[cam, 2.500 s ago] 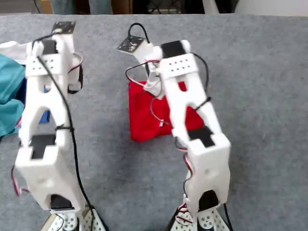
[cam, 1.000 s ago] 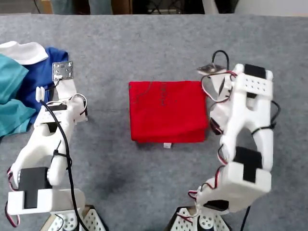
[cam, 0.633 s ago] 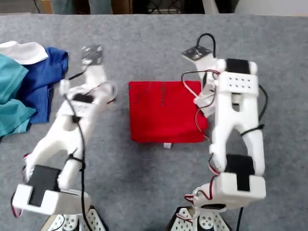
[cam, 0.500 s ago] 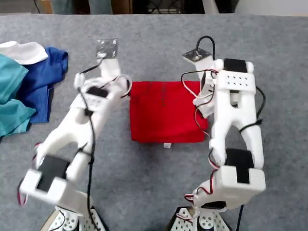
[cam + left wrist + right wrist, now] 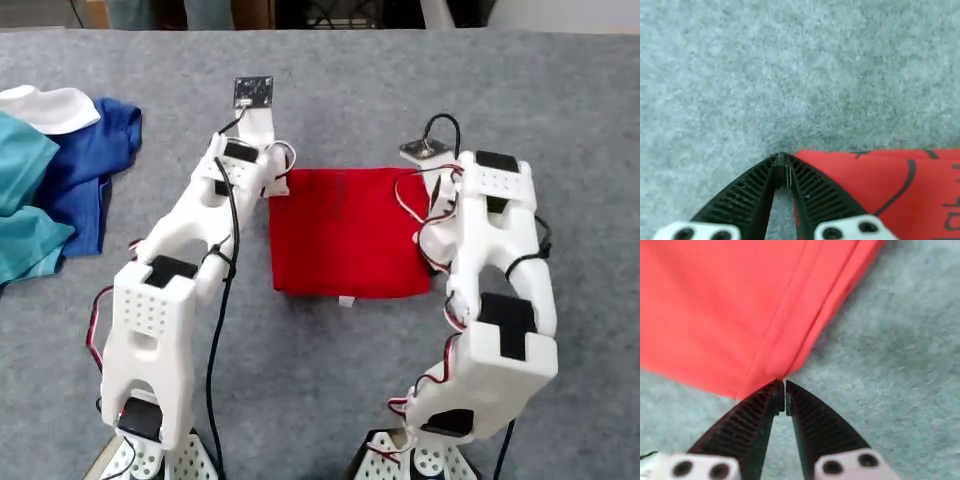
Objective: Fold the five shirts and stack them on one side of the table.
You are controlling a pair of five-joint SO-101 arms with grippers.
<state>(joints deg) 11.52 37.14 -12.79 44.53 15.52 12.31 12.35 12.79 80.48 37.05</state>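
Observation:
A folded red shirt lies flat in the middle of the grey table. In the high view my left gripper is at its far left corner. The left wrist view has that gripper shut, tips touching right at the corner of the red shirt. My right gripper sits at the shirt's right edge, mostly hidden under its arm. In the right wrist view it is shut at a corner fold of the red shirt. No cloth shows between either pair of fingers.
At the table's left edge lies a loose pile: a teal shirt, a blue shirt and a white one. Grey felt lies bare to the right of the arms and along the far side.
The left arm swung right, from beside the blue shirt to the red shirt's far left corner. The right arm moved right and back to the shirt's right edge. The red shirt's near right part was spread out towards the front.

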